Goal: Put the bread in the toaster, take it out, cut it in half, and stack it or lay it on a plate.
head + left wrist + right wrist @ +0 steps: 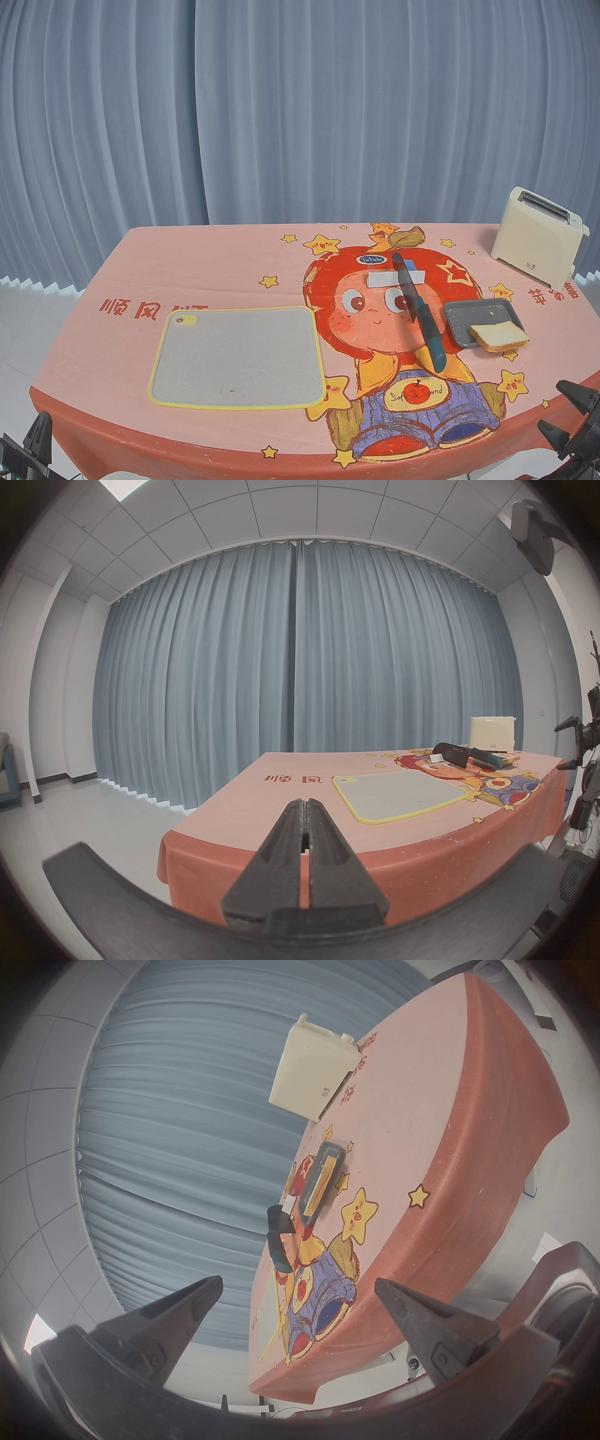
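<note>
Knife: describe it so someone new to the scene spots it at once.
On the pink table, find the cream toaster at the far right, then the grey tray with the bread nearer the robot. The knife lies just left of that tray, its blade across a white strip. It is the one long, thin thing there: dark blade, teal handle.

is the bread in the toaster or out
Out. The bread rests on the grey tray, apart from the toaster.
</note>
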Robot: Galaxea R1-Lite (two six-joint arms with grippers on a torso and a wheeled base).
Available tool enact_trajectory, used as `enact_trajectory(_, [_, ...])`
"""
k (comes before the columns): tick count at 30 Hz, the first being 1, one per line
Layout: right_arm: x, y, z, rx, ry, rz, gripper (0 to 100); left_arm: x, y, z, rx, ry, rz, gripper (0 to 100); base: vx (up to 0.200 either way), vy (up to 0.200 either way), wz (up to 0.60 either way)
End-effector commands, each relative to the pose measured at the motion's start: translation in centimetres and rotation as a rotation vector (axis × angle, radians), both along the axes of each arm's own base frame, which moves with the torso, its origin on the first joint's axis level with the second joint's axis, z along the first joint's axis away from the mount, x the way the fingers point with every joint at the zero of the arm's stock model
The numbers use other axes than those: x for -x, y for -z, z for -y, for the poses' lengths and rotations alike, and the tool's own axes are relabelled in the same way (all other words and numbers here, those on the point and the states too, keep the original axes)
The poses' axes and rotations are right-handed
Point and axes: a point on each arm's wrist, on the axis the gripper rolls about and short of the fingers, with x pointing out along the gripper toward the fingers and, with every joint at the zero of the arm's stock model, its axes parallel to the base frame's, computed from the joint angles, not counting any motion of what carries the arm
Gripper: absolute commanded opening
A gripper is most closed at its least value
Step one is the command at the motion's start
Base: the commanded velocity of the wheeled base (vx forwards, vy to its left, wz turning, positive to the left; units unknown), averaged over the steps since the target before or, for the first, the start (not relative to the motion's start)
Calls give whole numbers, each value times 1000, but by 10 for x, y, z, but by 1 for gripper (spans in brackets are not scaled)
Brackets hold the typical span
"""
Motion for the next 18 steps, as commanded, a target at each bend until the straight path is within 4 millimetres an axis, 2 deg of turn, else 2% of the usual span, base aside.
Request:
enact_trajectory(1, [-5, 0, -1, -7, -19, -45, 100, 0, 5, 0, 0, 0, -2, 0, 0, 0, 0])
enact_trajectory(18, [-27, -13, -1, -21, -25, -70, 100, 0, 5, 0, 0, 0, -2, 0, 0, 0, 0])
